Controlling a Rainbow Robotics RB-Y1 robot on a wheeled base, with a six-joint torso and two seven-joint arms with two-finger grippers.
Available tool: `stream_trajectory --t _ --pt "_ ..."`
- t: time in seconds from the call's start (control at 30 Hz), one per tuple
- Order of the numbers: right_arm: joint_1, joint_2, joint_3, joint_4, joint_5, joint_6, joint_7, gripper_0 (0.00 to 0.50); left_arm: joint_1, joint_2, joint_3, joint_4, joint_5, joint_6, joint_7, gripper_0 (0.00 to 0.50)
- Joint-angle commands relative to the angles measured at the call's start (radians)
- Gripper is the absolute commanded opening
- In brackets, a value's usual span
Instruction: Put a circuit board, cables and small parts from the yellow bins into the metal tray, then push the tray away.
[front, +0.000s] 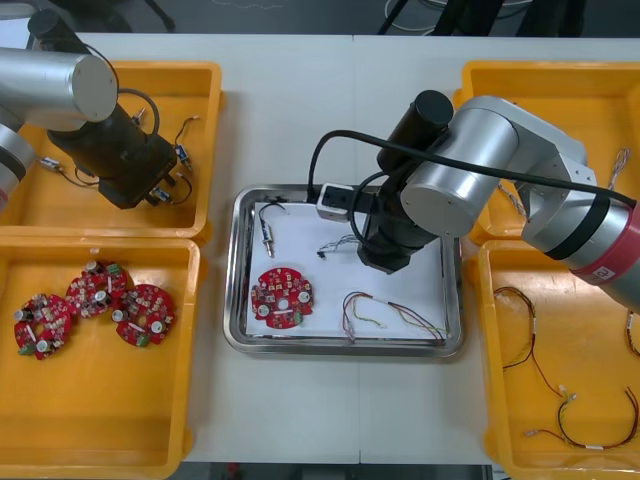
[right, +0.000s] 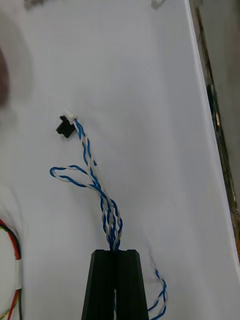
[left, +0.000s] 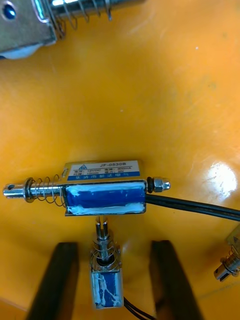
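Cable place: the blue and white cable (right: 95, 185) sticks out from the tips of the right gripper (right: 116, 252), over the white inside of the metal tray (front: 232, 300).
Cable look: thin, bendy, twisted like rope, with a little black plug at its end.
Right grip: black fingers pressed together, pinching the cable.
Left side: the left gripper (left: 111, 246) is low in a yellow bin (left: 175, 100), fingers spread wide, with a shiny small metal part (left: 106, 287) between them.
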Motion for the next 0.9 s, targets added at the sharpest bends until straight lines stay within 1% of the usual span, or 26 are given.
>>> stream_trajectory --t 0.03,0.17,0.33,0.4,0.47,0.57,0.6,0.63,0.67,0.7,0.73,0.77,0.83,0.9 --pt "-0.039 -0.028 0.015 0.019 0.021 -0.011 0.058 0.000 -0.033 -0.016 -0.020 0.004 0.008 0.010 -0.058 0.000" --pt "-0.039 -0.042 0.020 0.029 0.028 -0.018 0.065 0.000 -0.033 -0.016 -0.020 0.004 0.010 0.010 -0.058 0.000" --pt "-0.039 -0.074 0.058 0.030 0.038 -0.071 0.068 0.000 -0.032 -0.014 -0.019 -0.003 0.012 0.013 -0.059 0.000" --pt "-0.039 -0.079 0.060 0.029 0.038 -0.072 0.068 0.000 -0.032 -0.006 -0.011 -0.011 0.015 0.025 -0.059 0.000" --pt "-0.039 -0.080 0.060 0.030 0.037 -0.072 0.068 0.000 -0.032 0.006 0.006 -0.023 0.013 0.053 -0.061 0.000" --pt "-0.039 -0.082 0.060 0.038 0.038 -0.072 0.068 0.000 -0.033 0.038 0.046 -0.072 0.015 0.136 -0.069 0.000" --pt "-0.039 -0.082 0.060 0.041 0.038 -0.072 0.068 0.012 -0.033 0.043 0.052 -0.082 0.015 0.151 -0.069 0.000" --pt "-0.039 -0.083 0.060 0.045 0.037 -0.072 0.070 0.046 -0.033 0.056 0.066 -0.105 0.015 0.178 -0.070 0.000" --pt "-0.039 -0.082 0.060 0.045 0.034 -0.072 0.065 0.106 -0.032 0.067 0.080 -0.128 0.016 0.208 -0.070 0.000" --pt "-0.039 -0.082 0.060 0.045 0.032 -0.072 0.065 0.144 -0.032 0.075 0.084 -0.140 0.018 0.220 -0.070 0.000" --pt "-0.039 -0.083 0.060 0.045 0.028 -0.074 0.064 0.218 -0.033 0.092 0.093 -0.168 0.022 0.249 -0.070 0.000" --pt "-0.039 -0.082 0.058 0.045 0.026 -0.072 0.062 0.403 -0.033 0.104 0.101 -0.192 0.025 0.275 -0.070 0.000" --pt "-0.039 -0.082 0.060 0.045 0.024 -0.072 0.062 0.500 -0.032 0.121 0.103 -0.240 0.027 0.312 -0.069 0.000" --pt "-0.039 -0.082 0.060 0.042 0.024 -0.074 0.061 0.500 -0.032 0.133 0.103 -0.287 0.022 0.344 -0.067 0.000"
